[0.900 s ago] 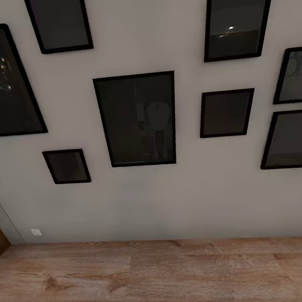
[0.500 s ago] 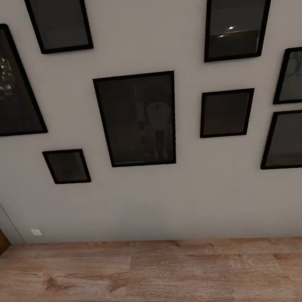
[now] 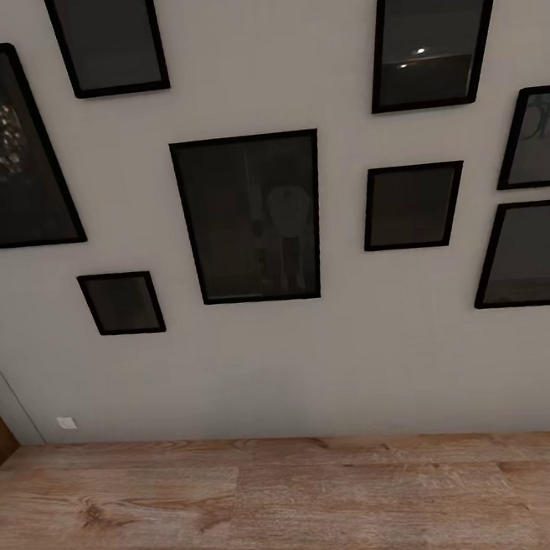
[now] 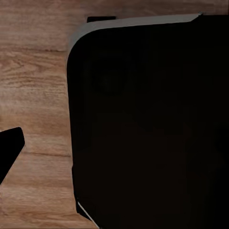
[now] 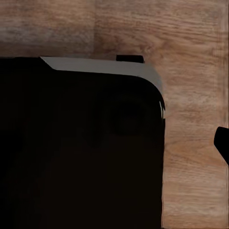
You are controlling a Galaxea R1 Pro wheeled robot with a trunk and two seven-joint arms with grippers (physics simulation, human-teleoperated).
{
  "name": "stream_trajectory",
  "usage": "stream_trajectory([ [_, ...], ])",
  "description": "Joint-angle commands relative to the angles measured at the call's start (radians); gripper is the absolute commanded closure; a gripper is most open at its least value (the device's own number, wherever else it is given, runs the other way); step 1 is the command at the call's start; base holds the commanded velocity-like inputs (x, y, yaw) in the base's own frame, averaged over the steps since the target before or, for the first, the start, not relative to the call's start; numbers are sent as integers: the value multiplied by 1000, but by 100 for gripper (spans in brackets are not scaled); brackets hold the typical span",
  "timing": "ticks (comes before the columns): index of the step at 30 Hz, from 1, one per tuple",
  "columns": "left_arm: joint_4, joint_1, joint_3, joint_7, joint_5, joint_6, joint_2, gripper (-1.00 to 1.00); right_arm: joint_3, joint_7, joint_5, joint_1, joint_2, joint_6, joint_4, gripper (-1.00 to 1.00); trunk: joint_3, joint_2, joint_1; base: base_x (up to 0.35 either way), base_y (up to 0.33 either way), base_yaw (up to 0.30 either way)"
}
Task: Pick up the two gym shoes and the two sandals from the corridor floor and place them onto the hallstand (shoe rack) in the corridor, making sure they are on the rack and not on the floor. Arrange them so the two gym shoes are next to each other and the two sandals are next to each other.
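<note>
Since no shoe, sandal or rack turns up anywhere, I'd guess the job is barely started or the robot's between stops, honestly can't say which. Only task thing on show is the corridor floor (image 3: 297,508), running along the near edge below a grey wall (image 3: 360,368) hung with dark picture frames (image 3: 251,218). Both wrist cams look down at planks past a big black body (image 4: 148,129). Whether either claw is apart or together, can't tell, so no shoe-to-claw relation.
</note>
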Motion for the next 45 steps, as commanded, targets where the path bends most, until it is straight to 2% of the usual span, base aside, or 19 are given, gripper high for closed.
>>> stream_trajectory([
  [1,-6,0,0,1,0,-9,0,-100,0,-1,0,-1,-6,-9,-5,-100,-1,0,0,0,0,0],
  [14,-79,-8,-2,0,-2,-81,-4,-100,-7,-1,-3,-2,-77,-82,-78,-100,-1,0,0,0,0,0],
  [21,-119,-44,-1,2,-2,-121,-2,-100,-9,-1,-4,-16,-87,-121,-118,-100,-1,0,0,0,0,0],
  [22,-277,-47,-1,3,-1,-396,-3,-100,-9,-1,-4,-19,-87,-259,-453,-100,-1,0,0,0,0,0],
  [23,-299,-52,-1,4,-1,-398,-5,-100,-9,0,-3,-24,-87,-259,-458,-100,-1,0,0,0,0,0],
  [24,-358,-89,-2,10,-5,-397,-23,-100,-5,8,2,-37,-87,-258,-466,-100,-1,0,0,0,0,0],
  [27,-367,-107,-2,11,-3,-396,-25,-100,-2,9,5,-38,-84,-258,-467,-100,-1,0,0,0,0,0],
  [31,-363,-118,4,12,10,-393,-20,-100,-1,7,5,-39,-81,-258,-468,-100,-1,0,0,0,0,-7],
  [33,-340,-122,27,8,46,-396,-15,-100,-2,6,3,-40,-80,-257,-470,-100,-1,0,0,0,0,-160],
  [34,-340,-122,27,8,46,-396,-15,-100,-2,6,3,-40,-80,-257,-470,-100,-1,0,0,0,0,-190],
  [35,-326,-123,38,2,68,-397,-14,-100,-4,6,1,-40,-79,-257,-470,-100,-1,0,0,0,0,-244],
  [36,-322,-123,41,1,73,-398,-14,-100,-4,6,0,-40,-79,-257,-470,-100,-1,0,0,0,0,-255],
  [40,-313,-122,47,-3,87,-398,-14,-100,-5,6,-1,-40,-79,-257,-472,-100,-1,0,0,0,0,-274],
  [45,-309,-116,43,-5,84,-398,-12,-100,-6,6,-3,-40,-78,-257,-468,-100,-1,0,0,0,0,-294],
])
